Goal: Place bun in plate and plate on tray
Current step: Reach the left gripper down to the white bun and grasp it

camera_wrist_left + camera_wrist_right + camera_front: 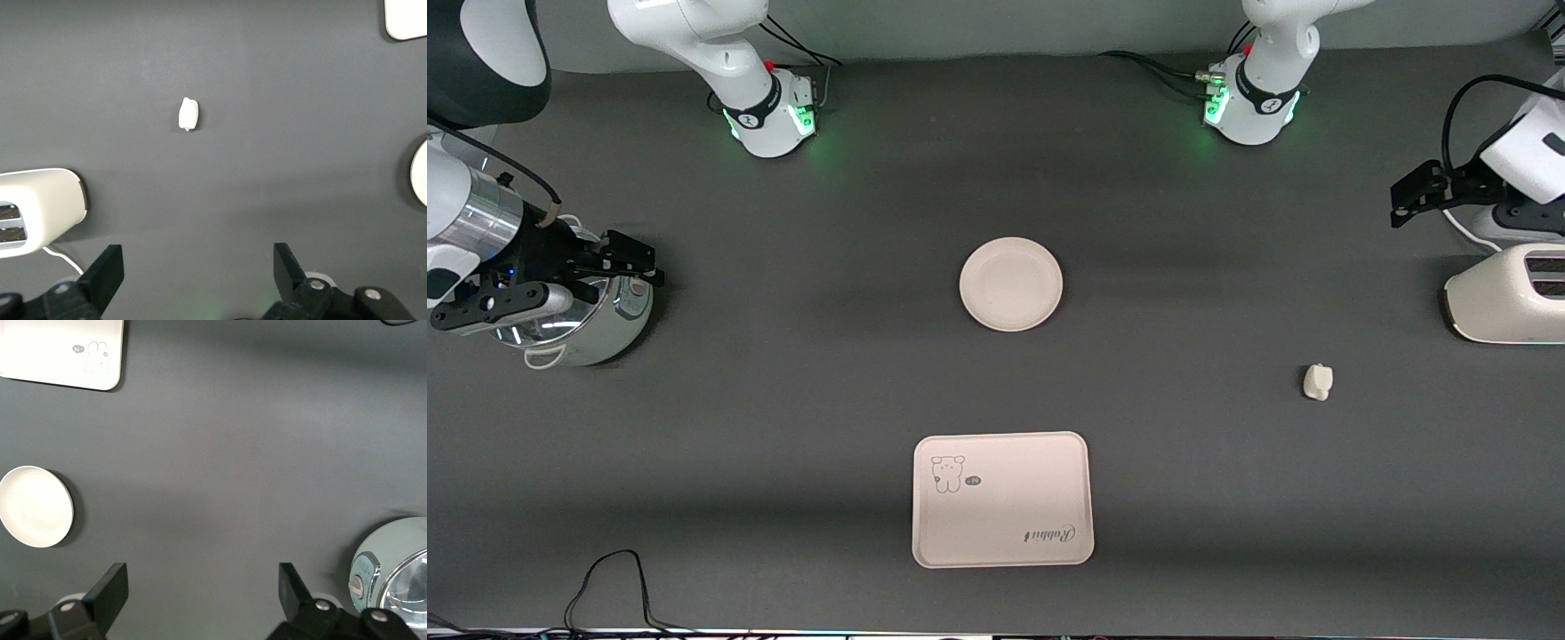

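Note:
The small cream-white bun (1317, 381) lies on the dark table toward the left arm's end; it also shows in the left wrist view (188, 114). The round beige plate (1011, 284) sits empty at the table's middle, and shows in the right wrist view (35, 506). The rectangular tray (1002, 499) with the animal drawing lies nearer the front camera than the plate. My left gripper (1416, 196) is open and empty, up over the table beside the toaster (1503, 306). My right gripper (630, 264) is open and empty over the pot (583, 324).
A white toaster stands at the left arm's end of the table, also in the left wrist view (37, 208). A pale green pot with a shiny lid stands at the right arm's end, also in the right wrist view (393, 567). A black cable (609, 587) lies at the front edge.

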